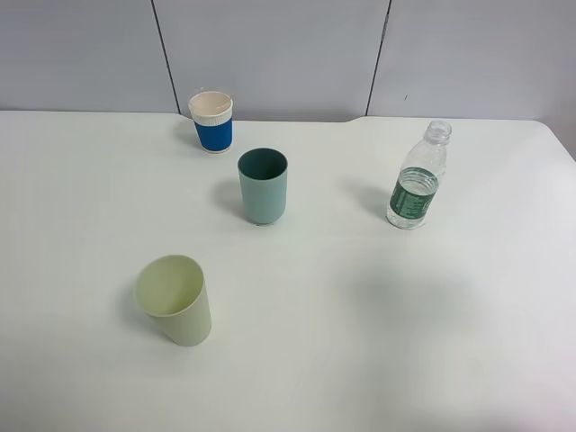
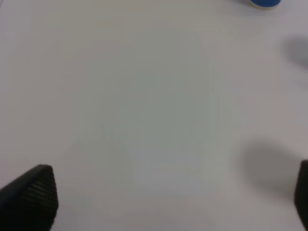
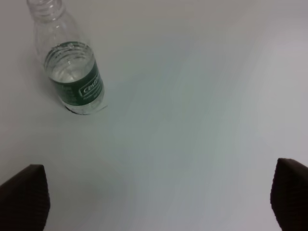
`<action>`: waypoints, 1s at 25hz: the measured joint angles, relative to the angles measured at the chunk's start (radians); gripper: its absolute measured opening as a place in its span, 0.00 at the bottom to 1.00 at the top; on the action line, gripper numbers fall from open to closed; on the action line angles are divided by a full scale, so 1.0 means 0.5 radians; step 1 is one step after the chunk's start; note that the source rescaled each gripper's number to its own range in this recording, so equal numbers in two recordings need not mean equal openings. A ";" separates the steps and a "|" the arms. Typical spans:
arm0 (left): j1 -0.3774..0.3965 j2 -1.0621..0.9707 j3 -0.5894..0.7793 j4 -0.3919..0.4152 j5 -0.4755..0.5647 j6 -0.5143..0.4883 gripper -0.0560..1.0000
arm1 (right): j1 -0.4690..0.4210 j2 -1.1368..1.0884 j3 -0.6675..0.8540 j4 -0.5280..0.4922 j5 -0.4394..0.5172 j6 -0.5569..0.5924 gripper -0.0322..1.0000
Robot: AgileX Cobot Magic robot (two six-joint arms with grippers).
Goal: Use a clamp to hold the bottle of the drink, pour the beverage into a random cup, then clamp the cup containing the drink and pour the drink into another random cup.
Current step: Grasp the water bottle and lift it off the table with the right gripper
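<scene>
Both arms' jaws are released and grip nothing. The pale green cup (image 1: 175, 310) stands nearest, then the teal cup (image 1: 263, 185). To its right on the surface (image 1: 360, 342), the bottle (image 1: 418, 177) stands upright. A hard squeeze could spurt water from its seemingly uncapped neck. It is clear, green-labelled and part-filled. The blue cup (image 1: 212, 121) is farthest.

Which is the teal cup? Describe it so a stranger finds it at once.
On the white table, look left of the water bottle, near the middle. The teal cup stands upright just in front of the blue-sleeved paper cup. It alone is dark blue-green; the pale green cup nearer the front is far lighter.
</scene>
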 joint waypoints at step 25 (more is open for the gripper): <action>0.000 0.000 0.000 0.000 -0.002 0.000 1.00 | 0.000 1.025 0.172 0.000 -0.947 0.000 0.88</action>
